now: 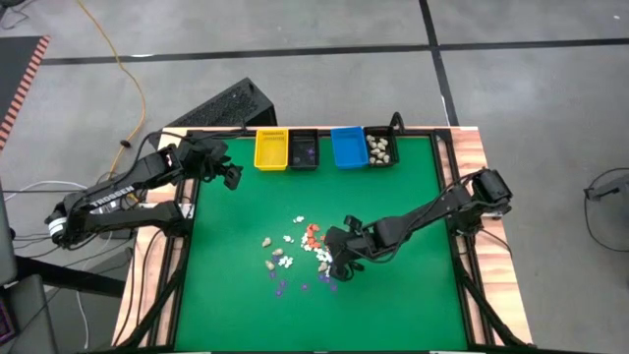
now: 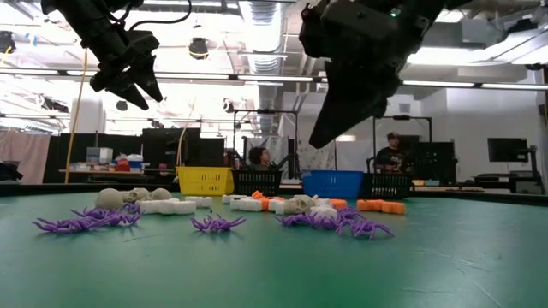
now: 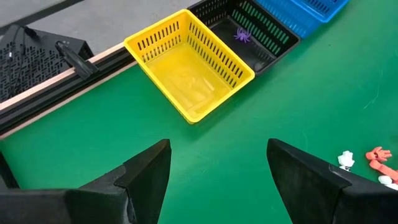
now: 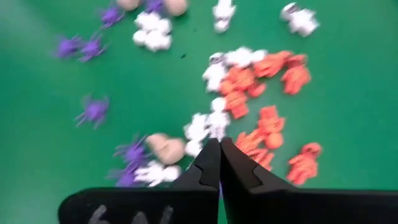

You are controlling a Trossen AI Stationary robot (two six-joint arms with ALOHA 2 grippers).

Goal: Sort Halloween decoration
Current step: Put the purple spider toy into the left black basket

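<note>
Right gripper [image 4: 219, 155] clenched, fingertips pressed together, empty, poised directly above scattered Halloween decoration [image 1: 300, 251] on green felt-like table [image 1: 413, 295], small moulded pieces, spiky purple spiders, rounded cream skulls, white and orange figures, left gripper [image 3: 217, 168] spread wide near slatted yellow bin [image 3: 189, 65].

The green mat [image 1: 393, 295] is bare on its whole near part and along both sides, so a gripper can pass there freely. The Halloween decoration [image 1: 300, 251] lies scattered in the middle. At the far edge stand the yellow bin [image 1: 271, 148], two black bins [image 1: 303, 148] and the blue bin [image 1: 348, 147], side by side.
</note>
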